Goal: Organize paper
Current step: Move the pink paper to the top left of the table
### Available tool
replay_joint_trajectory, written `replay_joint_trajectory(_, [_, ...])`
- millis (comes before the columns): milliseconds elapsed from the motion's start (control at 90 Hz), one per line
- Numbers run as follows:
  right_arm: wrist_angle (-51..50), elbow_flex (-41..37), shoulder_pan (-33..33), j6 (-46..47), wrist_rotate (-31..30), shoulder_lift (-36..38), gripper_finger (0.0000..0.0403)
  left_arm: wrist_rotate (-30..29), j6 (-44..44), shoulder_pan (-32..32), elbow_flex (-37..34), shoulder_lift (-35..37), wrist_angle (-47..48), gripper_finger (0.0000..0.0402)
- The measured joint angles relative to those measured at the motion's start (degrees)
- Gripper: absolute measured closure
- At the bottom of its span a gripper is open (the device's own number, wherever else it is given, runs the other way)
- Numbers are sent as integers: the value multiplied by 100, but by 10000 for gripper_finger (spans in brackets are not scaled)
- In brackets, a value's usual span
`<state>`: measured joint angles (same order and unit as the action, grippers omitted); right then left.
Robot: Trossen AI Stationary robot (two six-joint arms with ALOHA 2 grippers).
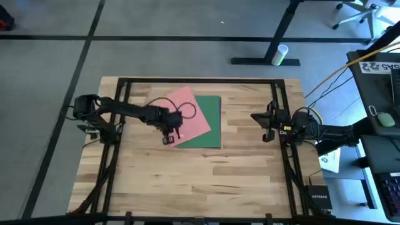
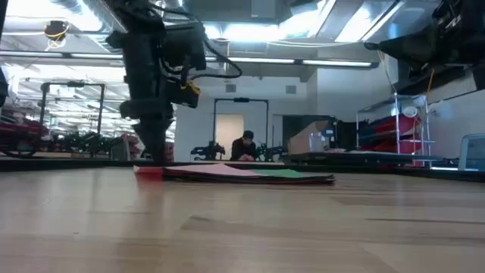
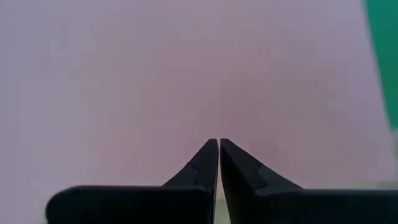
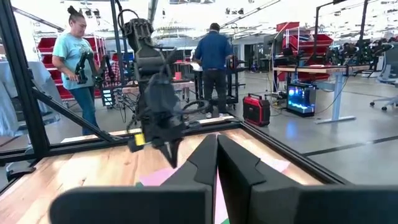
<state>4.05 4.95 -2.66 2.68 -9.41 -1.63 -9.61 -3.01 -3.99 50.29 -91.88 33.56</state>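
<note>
The paper lies near the middle of the table [image 1: 250, 175], toward its far side: a pink sheet [image 1: 187, 112], turned askew, is laid over a green sheet [image 1: 209, 125], and a red edge [image 2: 149, 172] is seen at the stack's end in the low view. The left gripper [image 1: 170, 134] is lowered onto the pink sheet's near corner, its fingers [image 3: 208, 165] pressed together with only a thin slit between them; nothing is seen clamped. The right gripper [image 1: 257, 117] is held off the paper at the table's right side, its 2 fingers [image 4: 202, 165] closed together and empty.
</note>
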Motion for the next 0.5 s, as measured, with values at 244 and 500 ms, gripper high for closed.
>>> replay_joint_trajectory(244, [2,0,0,0,0,0,402,-15,-101,267,-471,7,-459,401])
replay_joint_trajectory(500, [4,0,0,0,0,0,402,-546,42,267,-604,38,1087,401])
